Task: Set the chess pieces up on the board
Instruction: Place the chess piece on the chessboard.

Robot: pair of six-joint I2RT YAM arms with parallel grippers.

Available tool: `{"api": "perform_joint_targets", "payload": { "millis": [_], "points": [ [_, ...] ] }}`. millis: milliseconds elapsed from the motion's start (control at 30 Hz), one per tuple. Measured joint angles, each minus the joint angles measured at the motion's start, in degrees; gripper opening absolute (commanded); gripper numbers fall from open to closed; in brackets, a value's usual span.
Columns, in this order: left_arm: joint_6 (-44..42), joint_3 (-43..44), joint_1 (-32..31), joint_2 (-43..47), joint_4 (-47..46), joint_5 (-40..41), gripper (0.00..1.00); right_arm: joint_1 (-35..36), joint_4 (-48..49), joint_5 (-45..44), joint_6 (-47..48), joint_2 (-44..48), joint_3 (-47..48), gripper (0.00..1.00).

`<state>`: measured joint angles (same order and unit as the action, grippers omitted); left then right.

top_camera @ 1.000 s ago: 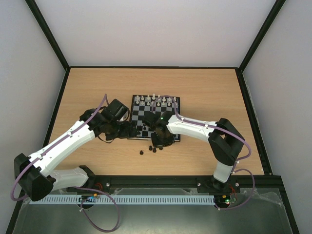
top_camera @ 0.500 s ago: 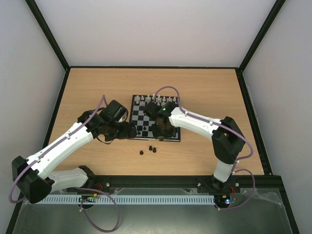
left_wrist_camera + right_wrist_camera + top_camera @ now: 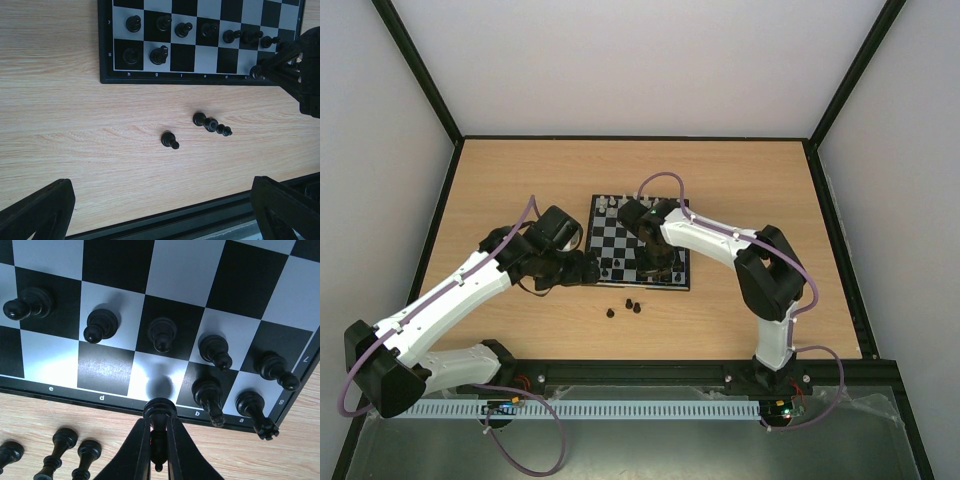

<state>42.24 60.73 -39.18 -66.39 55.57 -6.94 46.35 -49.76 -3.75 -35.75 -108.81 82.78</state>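
The board (image 3: 610,232) lies mid-table; it also shows in the left wrist view (image 3: 175,80) and the right wrist view (image 3: 117,262). Black pieces (image 3: 102,324) stand on its near rows, white pieces (image 3: 610,203) on its far rows. My right gripper (image 3: 159,422) is shut on a black piece (image 3: 159,410), held just above the pale c square at the board's near edge. It shows over the board's near right part in the top view (image 3: 655,262). My left gripper (image 3: 162,210) is open and empty, by the board's near left corner (image 3: 586,268).
Several loose black pieces lie on the wood in front of the board (image 3: 629,303), also seen in the left wrist view (image 3: 170,139) and the right wrist view (image 3: 57,445). The black frame rail (image 3: 165,225) runs along the table's near edge.
My right gripper has moved from the loose pieces in front of the board back over the board's near rows, carrying a black piece. The left arm has hardly moved.
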Motion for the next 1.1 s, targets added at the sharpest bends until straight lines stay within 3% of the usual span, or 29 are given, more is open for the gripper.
{"api": "perform_joint_targets", "payload": {
  "millis": [900, 1100],
  "points": [
    [0.0, 0.0, 0.0, 0.0, 0.0, 0.0, 0.99, -1.5, 0.5, 0.1, 2.9, -3.8, 2.6, 0.07],
    [0.0, 0.0, 0.0, -0.2, 0.0, 0.0, 0.99, -1.5, 0.5, 0.3, 3.3, -3.8, 2.7, 0.13]
  ]
}}
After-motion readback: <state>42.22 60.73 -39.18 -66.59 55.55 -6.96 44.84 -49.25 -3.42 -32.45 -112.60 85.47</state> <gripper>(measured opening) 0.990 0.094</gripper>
